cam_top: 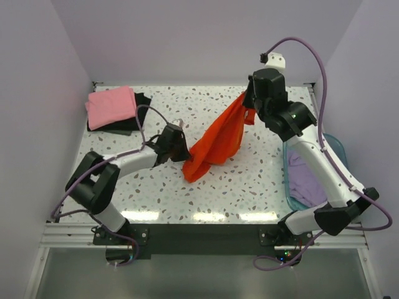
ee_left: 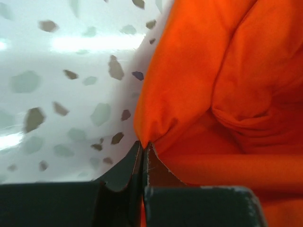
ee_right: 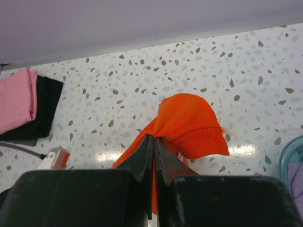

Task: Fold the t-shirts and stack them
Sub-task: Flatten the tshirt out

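Right gripper (ee_right: 154, 140): fingers pressed together on a bunched edge of the orange-red t-shirt (cam_top: 215, 140). In the wrist view a hemmed fold puffs out just past the tips and to their right. The gripper is held up off the table (cam_top: 249, 180), out toward its far side. The cloth hangs from it, slanting down toward the left arm.

Left gripper (ee_left: 143, 147): jaws closed, pinching a corner of the same shirt right at the tips. It sits low and close to the speckled top; whether it touches cannot be told. Orange cloth fills the view ahead and to the right of the tips, with bare tabletop ahead and to the left.

The shirt is strung between the two grippers, unfolded and creased. Its lowest bunch sags just beside the left gripper's tips, on the side toward the arm bases.

Pink t-shirt (cam_top: 111, 106): folded, lying on top of the black t-shirt (cam_top: 143, 101). The pair sits well apart from the left gripper, beyond it and off to its left. From the right wrist they lie far to the left of the tips.

Lavender t-shirt (cam_top: 302, 184): crumpled inside the translucent blue basket (cam_top: 335, 143), under the right forearm and well back from the right gripper, toward its base.
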You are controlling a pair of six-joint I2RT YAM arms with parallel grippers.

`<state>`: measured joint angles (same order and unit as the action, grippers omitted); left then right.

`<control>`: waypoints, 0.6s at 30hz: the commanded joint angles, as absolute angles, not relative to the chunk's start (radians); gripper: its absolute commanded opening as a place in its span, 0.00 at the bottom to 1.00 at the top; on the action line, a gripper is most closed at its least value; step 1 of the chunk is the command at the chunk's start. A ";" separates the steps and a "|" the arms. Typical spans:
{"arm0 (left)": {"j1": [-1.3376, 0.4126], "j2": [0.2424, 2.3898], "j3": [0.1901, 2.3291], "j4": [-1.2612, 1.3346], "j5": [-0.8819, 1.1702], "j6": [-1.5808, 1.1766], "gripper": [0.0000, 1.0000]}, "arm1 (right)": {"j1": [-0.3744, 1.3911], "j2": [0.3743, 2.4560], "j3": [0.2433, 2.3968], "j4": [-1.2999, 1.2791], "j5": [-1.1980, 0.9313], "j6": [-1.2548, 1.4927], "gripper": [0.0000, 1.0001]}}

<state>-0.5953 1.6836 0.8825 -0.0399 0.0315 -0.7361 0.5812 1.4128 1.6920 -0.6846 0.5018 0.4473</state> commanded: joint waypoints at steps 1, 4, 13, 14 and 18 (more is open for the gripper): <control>-0.513 1.473 0.954 -0.194 -0.043 -0.701 0.00 | 0.578 1.365 1.793 -0.664 0.580 0.385 0.00; -0.434 1.320 0.997 -0.288 -0.058 -0.674 0.00 | 0.577 1.316 1.813 -0.667 0.598 0.361 0.00; -0.394 1.140 1.279 -0.560 -0.120 -0.560 0.00 | 0.577 1.112 1.798 -0.652 0.598 0.321 0.00; -0.394 1.135 1.298 -0.567 -0.120 -0.558 0.00 | 0.577 1.105 1.795 -0.646 0.598 0.315 0.00; -0.391 1.175 1.296 -0.574 -0.149 -0.551 0.00 | 0.577 1.144 1.787 -0.611 0.601 0.288 0.00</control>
